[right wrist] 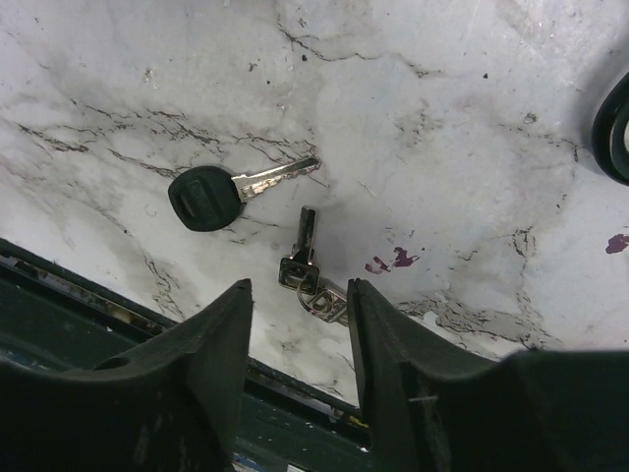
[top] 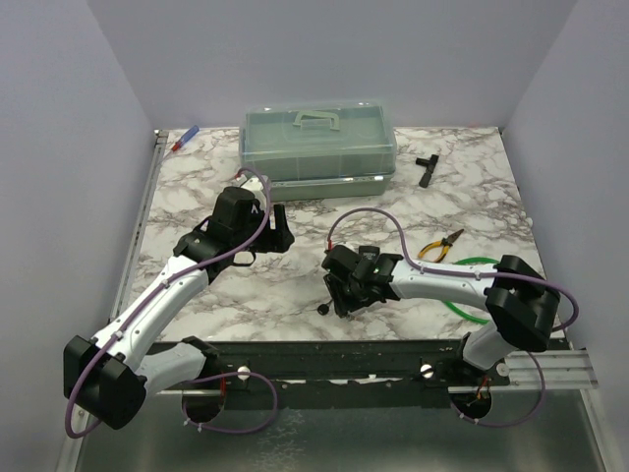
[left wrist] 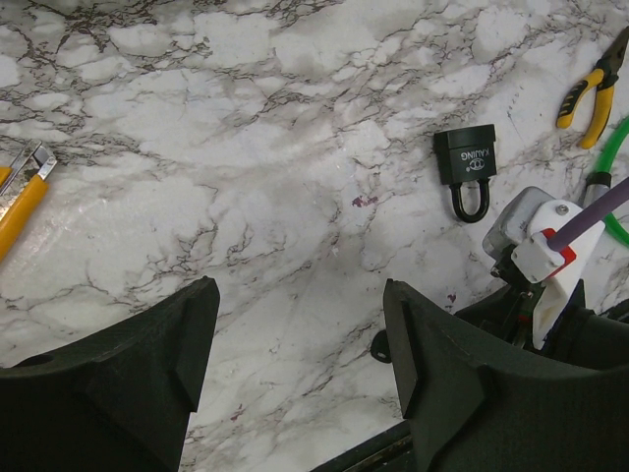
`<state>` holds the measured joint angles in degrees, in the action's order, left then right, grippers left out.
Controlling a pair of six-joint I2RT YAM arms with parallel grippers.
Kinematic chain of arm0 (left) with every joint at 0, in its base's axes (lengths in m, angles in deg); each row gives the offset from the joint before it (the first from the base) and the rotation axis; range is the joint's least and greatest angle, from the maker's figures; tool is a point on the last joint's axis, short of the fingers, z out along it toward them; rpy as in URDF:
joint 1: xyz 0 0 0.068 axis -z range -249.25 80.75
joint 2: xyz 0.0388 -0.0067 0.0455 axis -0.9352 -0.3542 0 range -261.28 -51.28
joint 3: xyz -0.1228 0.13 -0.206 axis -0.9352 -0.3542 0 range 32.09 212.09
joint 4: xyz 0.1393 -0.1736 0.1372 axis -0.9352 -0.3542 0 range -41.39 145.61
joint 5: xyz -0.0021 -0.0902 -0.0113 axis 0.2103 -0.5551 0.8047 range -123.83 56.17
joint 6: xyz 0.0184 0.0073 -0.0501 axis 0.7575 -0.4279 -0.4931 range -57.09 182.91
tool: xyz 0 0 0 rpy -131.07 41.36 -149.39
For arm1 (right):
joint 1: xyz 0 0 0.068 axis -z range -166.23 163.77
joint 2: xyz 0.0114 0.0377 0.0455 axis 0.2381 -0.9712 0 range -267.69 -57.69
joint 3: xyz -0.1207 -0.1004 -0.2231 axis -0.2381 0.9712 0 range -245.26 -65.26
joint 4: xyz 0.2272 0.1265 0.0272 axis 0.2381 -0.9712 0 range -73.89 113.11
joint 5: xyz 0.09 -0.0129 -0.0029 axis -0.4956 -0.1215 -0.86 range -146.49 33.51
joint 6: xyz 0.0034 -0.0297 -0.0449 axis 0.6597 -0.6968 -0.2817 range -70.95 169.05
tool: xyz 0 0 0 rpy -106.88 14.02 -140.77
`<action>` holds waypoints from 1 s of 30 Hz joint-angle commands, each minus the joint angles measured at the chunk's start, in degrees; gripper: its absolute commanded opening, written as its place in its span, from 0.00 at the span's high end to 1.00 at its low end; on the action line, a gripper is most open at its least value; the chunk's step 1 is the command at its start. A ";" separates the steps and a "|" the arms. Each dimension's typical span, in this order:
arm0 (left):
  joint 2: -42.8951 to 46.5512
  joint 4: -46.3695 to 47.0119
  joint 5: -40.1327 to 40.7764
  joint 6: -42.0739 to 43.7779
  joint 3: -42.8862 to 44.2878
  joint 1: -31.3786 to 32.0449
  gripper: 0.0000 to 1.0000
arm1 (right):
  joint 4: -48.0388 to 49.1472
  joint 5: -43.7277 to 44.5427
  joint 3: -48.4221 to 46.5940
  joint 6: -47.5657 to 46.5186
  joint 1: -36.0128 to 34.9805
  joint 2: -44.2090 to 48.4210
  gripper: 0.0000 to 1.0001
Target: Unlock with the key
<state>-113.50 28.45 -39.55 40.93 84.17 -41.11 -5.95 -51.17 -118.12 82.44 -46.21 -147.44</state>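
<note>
The key (right wrist: 206, 198), with a round black head and a short silver blade, lies flat on the marble just left of and beyond my right gripper (right wrist: 298, 295). In the top view the key (top: 322, 309) sits near the table's front edge, just left of the right gripper (top: 339, 293). That gripper is open with a narrow gap. A small silver key pair on a ring (right wrist: 310, 278) lies at its fingertips, ungripped. The black padlock (left wrist: 466, 165) lies flat, shackle toward the camera. My left gripper (left wrist: 300, 295) hovers wide open and empty.
A translucent lidded box (top: 317, 140) stands at the back. A black T-shaped tool (top: 426, 167) lies at the back right. Yellow-handled pliers (top: 440, 246) and a green loop (top: 470, 264) are by the right arm. A yellow utility knife (left wrist: 25, 192) lies at the left.
</note>
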 commanded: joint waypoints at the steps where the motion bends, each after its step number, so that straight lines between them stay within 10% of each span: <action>1: 1.04 -0.70 1.32 0.62 0.68 -0.01 0.27 | -0.82 0.74 -0.67 -0.56 -0.73 -1.95 0.54; 21: 0.63 -0.79 1.75 0.68 0.80 0.01 0.27 | 5.43 -0.01 5.94 0.18 -0.92 -3.70 0.98; 30: 0.86 -0.75 1.38 0.63 0.66 -0.02 0.27 | 11.04 1.10 10.18 1.53 -0.95 3.12 1.00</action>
<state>-113.50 28.38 -38.94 40.93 84.17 -41.11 4.02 -51.54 -111.36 83.12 -46.69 -146.55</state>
